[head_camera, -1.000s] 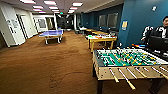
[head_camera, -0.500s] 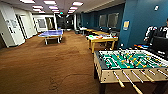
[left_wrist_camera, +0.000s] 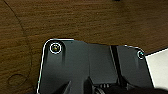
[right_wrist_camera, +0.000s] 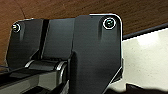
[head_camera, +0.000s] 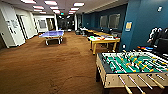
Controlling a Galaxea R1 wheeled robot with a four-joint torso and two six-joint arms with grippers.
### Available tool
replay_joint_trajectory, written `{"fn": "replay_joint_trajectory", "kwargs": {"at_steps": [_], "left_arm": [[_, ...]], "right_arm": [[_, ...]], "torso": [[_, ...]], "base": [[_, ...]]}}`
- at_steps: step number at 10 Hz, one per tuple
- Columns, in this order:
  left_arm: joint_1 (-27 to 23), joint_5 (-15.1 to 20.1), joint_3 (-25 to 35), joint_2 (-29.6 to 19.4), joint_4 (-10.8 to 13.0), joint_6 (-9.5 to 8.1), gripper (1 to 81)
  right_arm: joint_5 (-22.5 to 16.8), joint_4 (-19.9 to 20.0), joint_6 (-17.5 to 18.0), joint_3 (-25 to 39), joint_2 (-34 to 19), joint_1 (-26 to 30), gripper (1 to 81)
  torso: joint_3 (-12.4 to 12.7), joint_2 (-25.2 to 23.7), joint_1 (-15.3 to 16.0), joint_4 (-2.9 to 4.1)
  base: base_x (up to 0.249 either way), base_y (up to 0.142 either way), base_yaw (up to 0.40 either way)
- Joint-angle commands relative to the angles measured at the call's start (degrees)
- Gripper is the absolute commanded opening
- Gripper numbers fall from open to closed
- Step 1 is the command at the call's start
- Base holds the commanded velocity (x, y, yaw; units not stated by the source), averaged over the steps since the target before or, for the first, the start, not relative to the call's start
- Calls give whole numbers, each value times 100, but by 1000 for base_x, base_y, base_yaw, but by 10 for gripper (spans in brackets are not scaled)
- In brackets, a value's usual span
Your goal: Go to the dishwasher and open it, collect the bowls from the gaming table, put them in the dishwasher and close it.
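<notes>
The dishwasher is out of view. At mid right in the head view stands a long table with a pale top and yellow edge and legs (head_camera: 105, 40), which I take for the gaming table. Small green (head_camera: 92, 38) and orange-red (head_camera: 101, 38) things lie on it, too blurred to tell whether they are the bowls. The left wrist view looks down past the arm's dark plate (left_wrist_camera: 82, 67) onto brown carpet. The right wrist view shows its dark plate (right_wrist_camera: 95, 55) over carpet and a white surface (right_wrist_camera: 147, 60).
A foosball table (head_camera: 130, 66) with a green field and rods fills the near right. A blue ping-pong table (head_camera: 52, 34) stands far back left. More yellow tables (head_camera: 98, 32) line the blue right wall. A person (head_camera: 156, 37) is at the right edge. Open brown carpet (head_camera: 45, 67) lies ahead and left.
The foosball table has shifted right and down in the head picture while the far end has hardly shifted, so the camera has moved forward. Nothing in the room has visibly moved.
</notes>
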Motion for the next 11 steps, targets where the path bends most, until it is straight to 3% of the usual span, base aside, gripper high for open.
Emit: {"fn": "replay_joint_trajectory", "kwargs": {"at_steps": [1, 11], "left_arm": [[-277, 262, -14, -97, 10, -7, 811], [-277, 262, -14, -114, 1, 2, 811]], "right_arm": [[-298, -28, -2, 12, 24, 282, 811], [-290, -36, -10, 3, 6, 299, 811]], "torso": [[-2, 0, 0, 0], [-2, 2, -2, 0]], "base": [[159, 79, 0], [163, 81, 0]]}}
